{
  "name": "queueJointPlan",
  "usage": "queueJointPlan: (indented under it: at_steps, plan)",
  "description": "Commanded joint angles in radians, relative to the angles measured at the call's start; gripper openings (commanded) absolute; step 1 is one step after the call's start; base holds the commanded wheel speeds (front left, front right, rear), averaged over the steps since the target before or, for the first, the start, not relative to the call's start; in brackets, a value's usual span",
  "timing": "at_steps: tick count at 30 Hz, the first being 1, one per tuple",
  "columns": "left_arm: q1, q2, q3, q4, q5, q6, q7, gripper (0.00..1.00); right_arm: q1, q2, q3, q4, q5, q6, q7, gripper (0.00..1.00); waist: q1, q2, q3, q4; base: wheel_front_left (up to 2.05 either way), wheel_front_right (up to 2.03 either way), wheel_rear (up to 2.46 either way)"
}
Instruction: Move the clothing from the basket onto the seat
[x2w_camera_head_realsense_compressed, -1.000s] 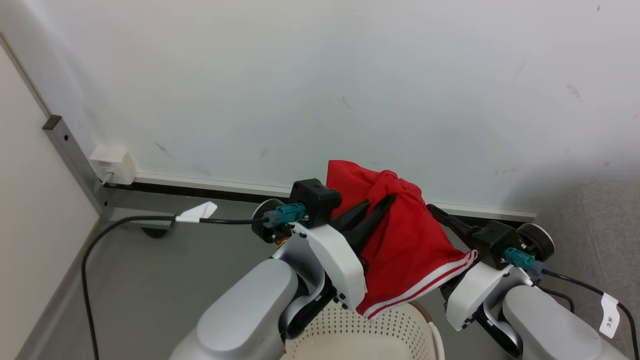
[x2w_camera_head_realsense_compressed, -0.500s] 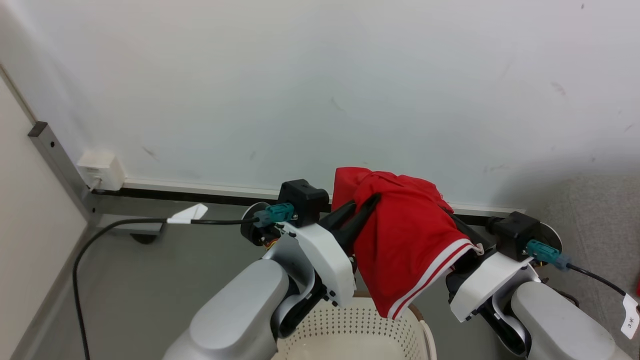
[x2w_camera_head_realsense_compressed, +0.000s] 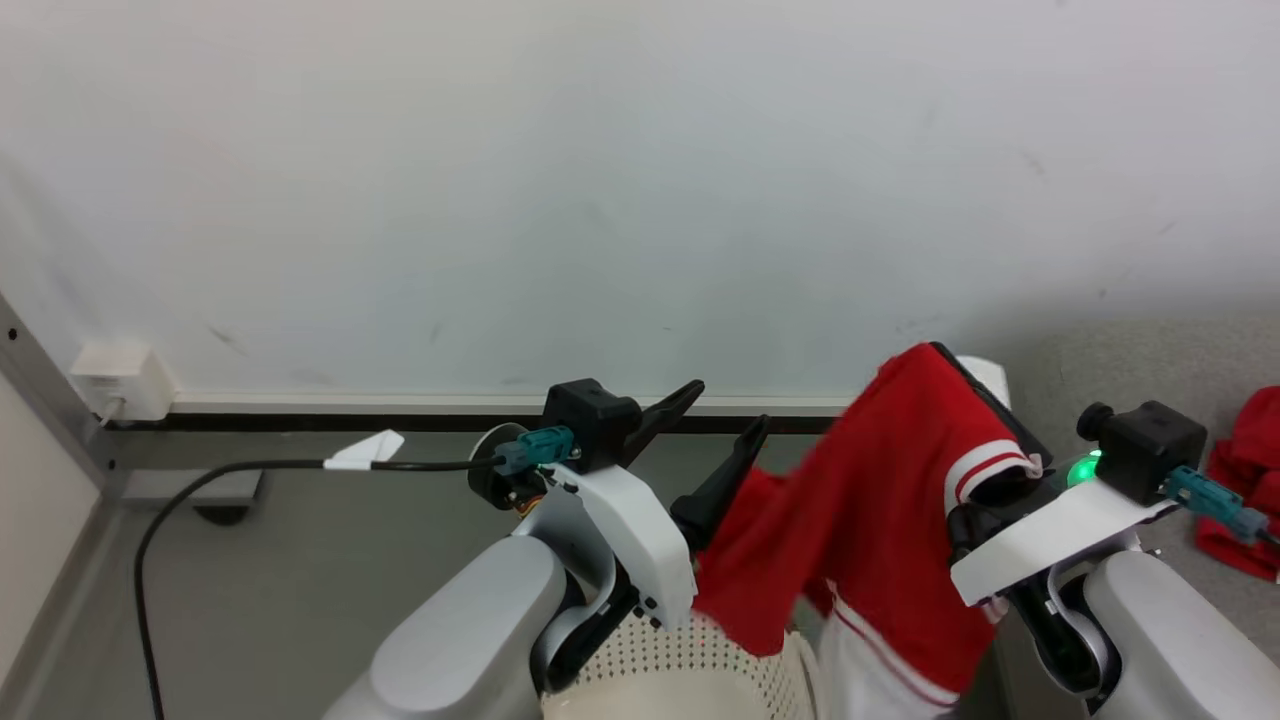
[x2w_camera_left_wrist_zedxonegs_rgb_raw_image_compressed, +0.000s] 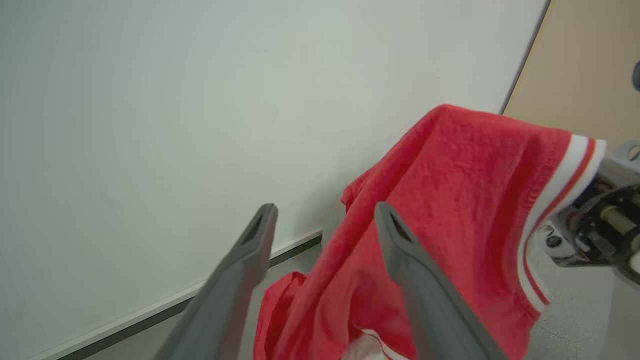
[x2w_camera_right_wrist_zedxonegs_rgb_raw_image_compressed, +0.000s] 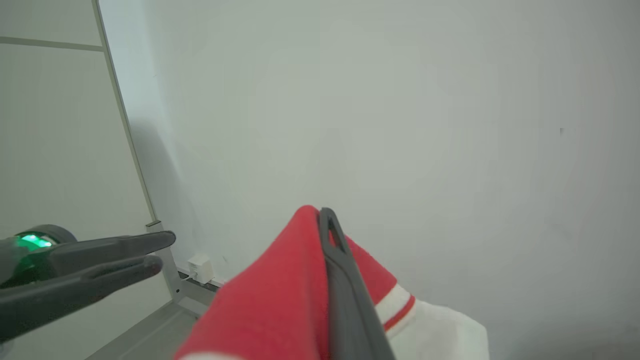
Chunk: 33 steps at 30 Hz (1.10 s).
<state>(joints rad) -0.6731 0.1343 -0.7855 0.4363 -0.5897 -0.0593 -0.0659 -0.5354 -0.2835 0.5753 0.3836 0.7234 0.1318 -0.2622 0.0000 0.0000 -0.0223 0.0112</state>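
Observation:
A red garment (x2w_camera_head_realsense_compressed: 880, 520) with white stripes hangs above the basket (x2w_camera_head_realsense_compressed: 660, 680), and my right gripper (x2w_camera_head_realsense_compressed: 945, 355) is shut on its top fold. White fabric (x2w_camera_head_realsense_compressed: 860, 670) dangles below its hem. In the right wrist view the red garment (x2w_camera_right_wrist_zedxonegs_rgb_raw_image_compressed: 280, 295) lies draped along one dark finger of my right gripper (x2w_camera_right_wrist_zedxonegs_rgb_raw_image_compressed: 325, 215). My left gripper (x2w_camera_head_realsense_compressed: 725, 410) stands open just left of the cloth, holding nothing. In the left wrist view the left gripper (x2w_camera_left_wrist_zedxonegs_rgb_raw_image_compressed: 325, 207) is spread wide, with the red garment (x2w_camera_left_wrist_zedxonegs_rgb_raw_image_compressed: 450, 190) past its right finger. The grey seat (x2w_camera_head_realsense_compressed: 1130, 350) is at the right.
Another red garment (x2w_camera_head_realsense_compressed: 1240, 480) lies on the seat at the far right. A white wall (x2w_camera_head_realsense_compressed: 600, 200) with a dark baseboard stands close ahead. A black cable (x2w_camera_head_realsense_compressed: 250, 470) runs over the grey floor on the left, near a wall socket (x2w_camera_head_realsense_compressed: 115, 385).
My left gripper has opened and let go of the red garment. The right gripper has shut on it and carried it to the right. The camera has turned right.

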Motion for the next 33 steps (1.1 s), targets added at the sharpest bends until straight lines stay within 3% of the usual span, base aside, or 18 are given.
queueJointPlan:
  at_steps: [1, 17, 27, 33]
  plan:
    - [0.016, 0.005, 0.000, -0.004, -0.006, 0.003, -0.006, 1.00, 0.012, -0.007, -0.015, -0.012, 0.009, -0.002, -0.003, 0.00, 0.0000, 0.0000, 0.000, -0.021, 0.00, 0.00, 0.00]
    - [0.013, 0.029, -0.028, -0.023, 0.036, 0.000, -0.081, 1.00, 0.065, -0.100, -0.242, -0.278, -0.028, -0.002, -0.003, 0.00, 0.0000, 0.0000, 0.032, -0.255, 0.00, 0.00, 0.00]
    - [0.003, 0.055, -0.046, -0.020, 0.076, 0.007, -0.137, 1.00, 0.149, -0.090, -0.339, -0.392, -0.007, -0.002, -0.003, 0.00, 0.0000, 0.0000, 0.059, -0.401, 0.00, 0.00, 0.00]
    - [0.001, 0.053, -0.053, -0.016, 0.088, 0.004, -0.157, 1.00, 0.182, -0.089, -0.366, -0.446, -0.010, -0.002, -0.003, 0.00, 0.0000, 0.0000, 0.070, -0.445, 0.00, 0.00, 0.00]
